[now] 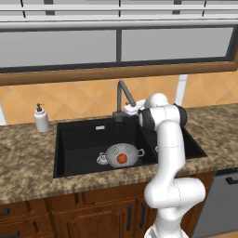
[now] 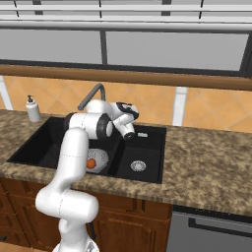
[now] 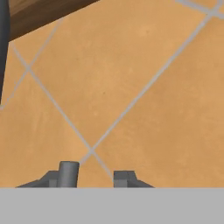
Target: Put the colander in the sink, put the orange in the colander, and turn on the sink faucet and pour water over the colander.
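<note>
The gripper [image 3: 94, 175] points at the orange tiled backsplash [image 3: 131, 87], its two dark fingertips [image 3: 68, 173] standing a little apart with a grey rod, apparently the faucet's lever, between them, close by the left one; nothing is held. At the left edge of the hand view a dark vertical strip shows, apparently the neck of the sink faucet [image 3: 3, 52], and above it a slanted band of brown wood.

From the left base view the hand [image 1: 131, 109] sits right at the base of the sink faucet [image 1: 122, 98], level with its lower part; the side lever is hidden behind the hand, so contact cannot be judged. The right base view has the hand [image 2: 124, 120] raised over the back of the sink [image 2: 147, 135], just beside the gooseneck [image 2: 92, 94].

Below, the colander [image 1: 122, 154] rests on the floor of the wider basin of the sink [image 1: 79, 139], towards its front. The orange [image 1: 122, 158] lies inside the colander. In the right base view the colander [image 2: 98, 160] and orange [image 2: 91, 163] peek out from behind the white arm, and the narrower basin shows its round silver drain [image 2: 138, 166].

A white soap dispenser [image 1: 41, 118] stands on the speckled granite counter [image 1: 28, 153], left of the sink and well apart from the arm.
</note>
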Available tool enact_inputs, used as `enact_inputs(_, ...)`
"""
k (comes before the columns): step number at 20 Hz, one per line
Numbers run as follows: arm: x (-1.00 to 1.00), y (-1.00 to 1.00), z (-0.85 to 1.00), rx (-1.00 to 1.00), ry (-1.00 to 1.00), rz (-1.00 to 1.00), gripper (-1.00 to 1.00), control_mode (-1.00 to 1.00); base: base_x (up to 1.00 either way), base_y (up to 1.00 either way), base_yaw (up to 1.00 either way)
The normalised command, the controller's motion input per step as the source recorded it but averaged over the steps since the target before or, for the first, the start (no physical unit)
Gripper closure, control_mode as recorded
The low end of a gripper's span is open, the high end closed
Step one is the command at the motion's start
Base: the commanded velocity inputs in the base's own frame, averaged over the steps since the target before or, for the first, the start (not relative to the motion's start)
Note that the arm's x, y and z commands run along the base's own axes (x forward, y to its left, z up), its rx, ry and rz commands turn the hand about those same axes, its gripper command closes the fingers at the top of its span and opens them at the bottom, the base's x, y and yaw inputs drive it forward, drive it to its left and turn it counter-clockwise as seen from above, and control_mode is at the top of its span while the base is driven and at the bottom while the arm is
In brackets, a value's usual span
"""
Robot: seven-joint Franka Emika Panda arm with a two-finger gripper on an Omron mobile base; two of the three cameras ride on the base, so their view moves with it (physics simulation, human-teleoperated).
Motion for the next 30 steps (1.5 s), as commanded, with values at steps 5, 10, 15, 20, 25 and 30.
enact_inputs(5, 0.06, -0.21, -0.22, 0.06, 0.00, -0.03, 1.00, -1.00, 0.00, 0.00, 0.00)
enact_inputs(10, 0.00, -0.51, -0.35, 0.02, 0.00, -0.04, 1.00, -1.00, 0.00, 0.00, 0.00)
enact_inputs(15, 0.00, -0.69, -0.34, 0.00, 0.00, -0.03, 1.00, -1.00, 0.00, 0.00, 0.00)
enact_inputs(20, 0.00, -0.72, -0.33, 0.00, 0.00, -0.01, 1.00, -1.00, 0.00, 0.00, 0.00)
enact_inputs(25, 0.00, -0.71, -0.37, 0.00, 0.00, -0.01, 1.00, -1.00, 0.00, 0.00, 0.00)
enact_inputs(30, 0.00, -0.75, -0.37, 0.00, 0.00, 0.00, 1.00, -1.00, 0.00, 0.00, 0.00)
